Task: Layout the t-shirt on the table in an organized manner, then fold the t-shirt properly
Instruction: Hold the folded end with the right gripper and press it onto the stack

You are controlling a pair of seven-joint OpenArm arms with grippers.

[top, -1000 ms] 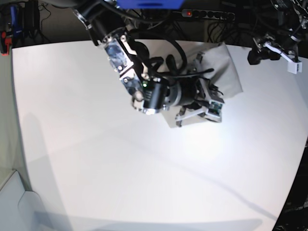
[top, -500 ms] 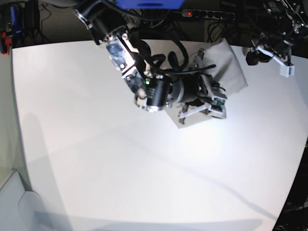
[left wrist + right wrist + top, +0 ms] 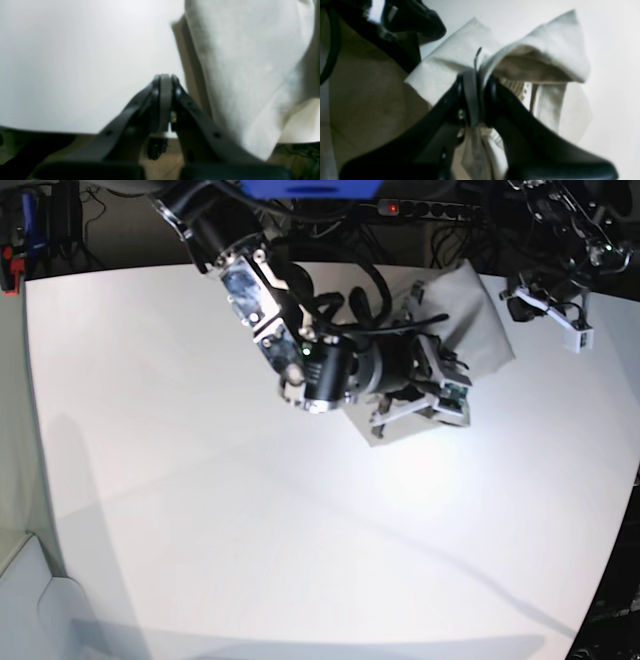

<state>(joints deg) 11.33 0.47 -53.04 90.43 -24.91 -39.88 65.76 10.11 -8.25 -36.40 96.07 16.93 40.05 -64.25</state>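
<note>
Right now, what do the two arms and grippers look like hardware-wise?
Right arm: black and silver segments, green LED, looped black cables. Right gripper: matte black tapered fingers with screw holes, grey pad. Left gripper: same black fingers; in the base view its white-tipped end trails dark cables.

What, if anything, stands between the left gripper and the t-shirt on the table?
Nothing visible does. In the left wrist view the left gripper, shut and empty, hangs over bare table with the t-shirt just beside it. The right gripper is clamped on another part of the cloth.
</note>
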